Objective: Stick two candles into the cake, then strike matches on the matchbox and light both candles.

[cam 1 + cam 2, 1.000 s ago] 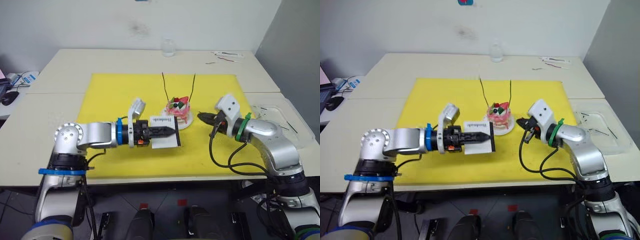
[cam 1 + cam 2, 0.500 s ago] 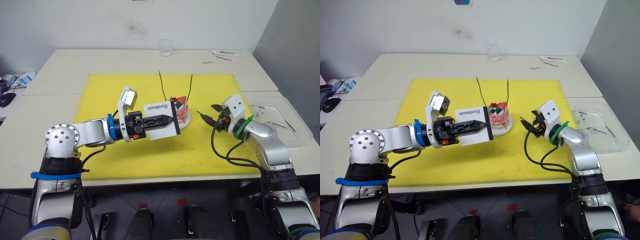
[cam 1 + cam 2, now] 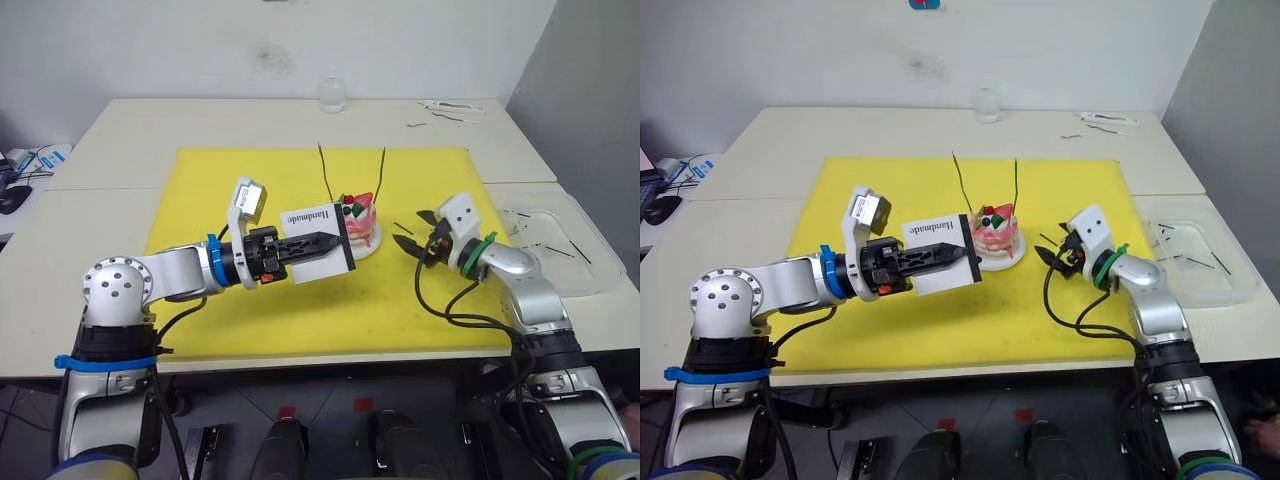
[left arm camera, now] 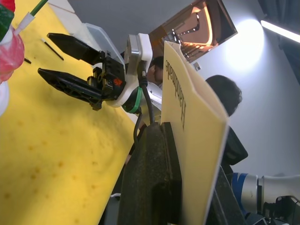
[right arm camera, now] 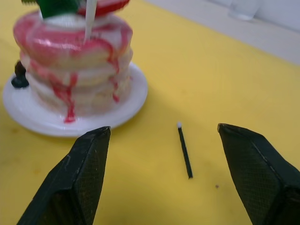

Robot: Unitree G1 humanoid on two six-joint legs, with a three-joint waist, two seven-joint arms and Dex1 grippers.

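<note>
Cake [image 3: 360,222] sits on its small white plate just right of frame centre, pink-and-red layers with strawberry, dark berries and a green leaf on top; both candles [image 3: 327,174] are stuck in it, thin dark sticks rising above it and splaying slightly apart, unlit. Matchbox [image 3: 318,243], flat white with black strip and "Handmade" print, is held off the mat, tilted, just left of the cake and overlapping its left edge. One match [image 5: 184,150], short, dark, pale-tipped, lies flat on the yellow mat right of the cake.
</note>
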